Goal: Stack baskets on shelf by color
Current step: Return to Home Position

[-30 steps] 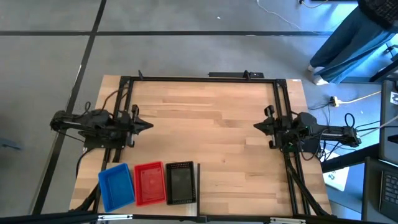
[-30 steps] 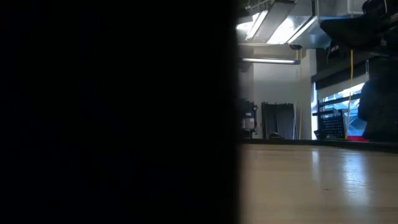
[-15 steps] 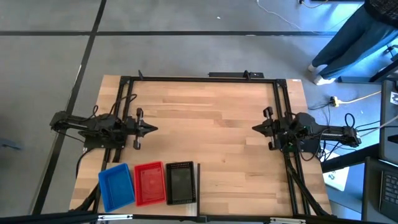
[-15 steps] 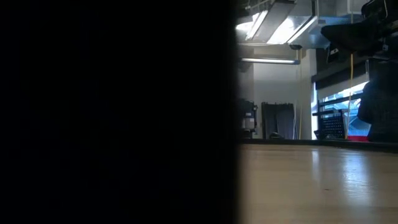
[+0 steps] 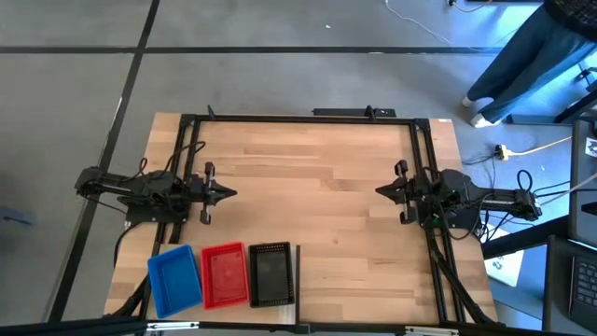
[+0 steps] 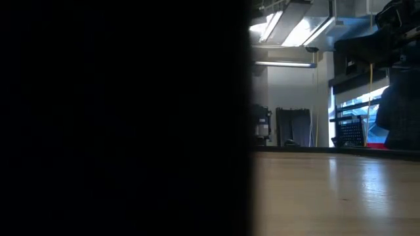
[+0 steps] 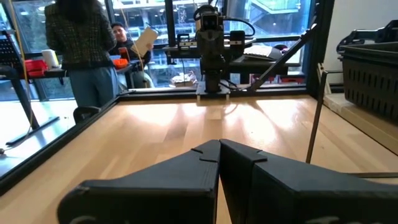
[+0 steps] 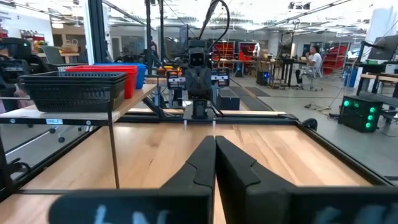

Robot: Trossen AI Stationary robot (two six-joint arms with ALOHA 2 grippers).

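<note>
We see the left hand (image 5: pixel 227 194) and right hand (image 5: pixel 380 190) both closed and empty at the sides of the counter (image 5: pixel 317 168), with the blue baskets (image 5: pixel 174 279), red baskets (image 5: pixel 224 275) and black baskets (image 5: pixel 270 274) side by side on the shelf (image 8: pixel 62 116), so we reckon only a low left-arm swing might knock them.

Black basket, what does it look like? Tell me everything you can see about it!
The black basket is a small rectangular tub, plastic by its look, with mesh-grid walls and an open top. It sits upright on the raised pale shelf, at one end of the row, close beside the red basket. Nothing shows inside it, and nothing holds it.
</note>
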